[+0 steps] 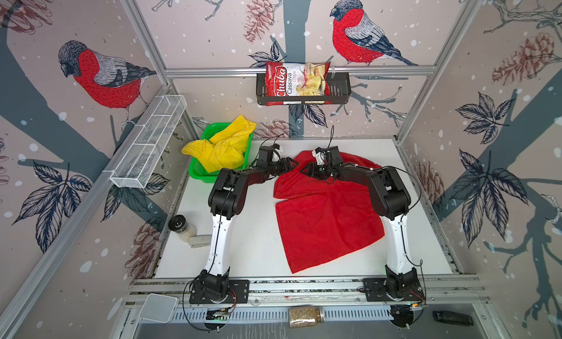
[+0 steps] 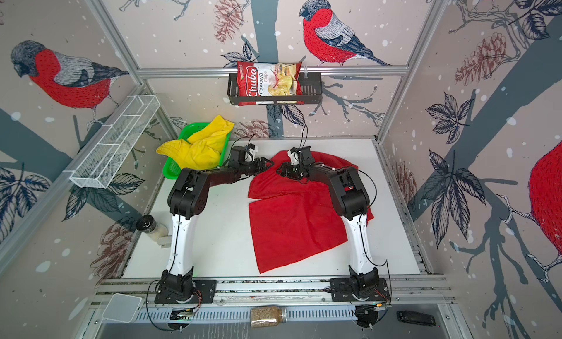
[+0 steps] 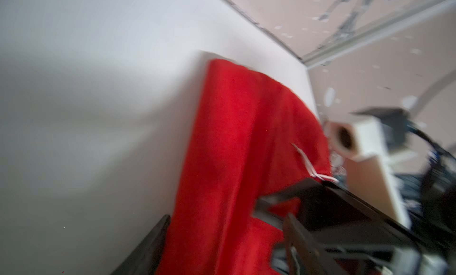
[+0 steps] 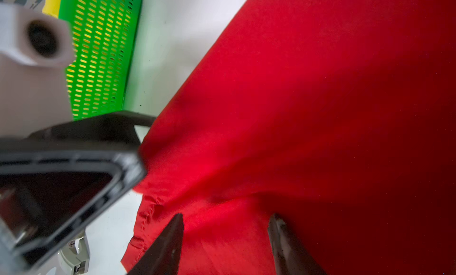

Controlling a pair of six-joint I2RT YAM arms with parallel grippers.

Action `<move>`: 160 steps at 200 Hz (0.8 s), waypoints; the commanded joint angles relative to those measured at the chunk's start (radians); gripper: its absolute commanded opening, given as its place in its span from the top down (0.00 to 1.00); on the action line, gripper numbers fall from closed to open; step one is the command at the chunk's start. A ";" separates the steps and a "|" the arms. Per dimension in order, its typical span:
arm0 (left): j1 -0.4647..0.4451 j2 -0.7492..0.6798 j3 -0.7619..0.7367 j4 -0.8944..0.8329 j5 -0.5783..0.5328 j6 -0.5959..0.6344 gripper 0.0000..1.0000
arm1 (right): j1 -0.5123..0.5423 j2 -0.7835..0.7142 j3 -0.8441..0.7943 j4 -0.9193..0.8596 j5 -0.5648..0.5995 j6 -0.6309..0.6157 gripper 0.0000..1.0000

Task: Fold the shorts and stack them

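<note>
The red shorts (image 1: 322, 225) (image 2: 292, 225) lie spread on the white table (image 1: 243, 240), with a fold line across the middle. The yellow shorts (image 1: 225, 149) (image 2: 200, 149) sit bunched in the green basket (image 1: 197, 170) at the back left. Both grippers meet tip to tip over the far left edge of the red shorts. My left gripper (image 1: 293, 164) (image 3: 228, 215) is open, with red cloth showing between its fingers. My right gripper (image 1: 304, 170) (image 4: 227, 215) is open too, over the cloth near a stitched hem. In the left wrist view a pale drawstring (image 3: 306, 162) lies on the red cloth.
A white wire rack (image 1: 146, 146) hangs on the left wall. A black wall basket (image 1: 337, 91) at the back holds a chips bag (image 1: 296, 82). A jar (image 1: 182, 226) lies at the table's left edge. Another jar (image 1: 305, 316) lies in front of the arm bases.
</note>
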 commanded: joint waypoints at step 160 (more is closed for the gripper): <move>-0.048 -0.149 -0.147 0.202 -0.020 0.121 0.30 | -0.120 -0.224 -0.137 -0.033 -0.046 0.088 0.39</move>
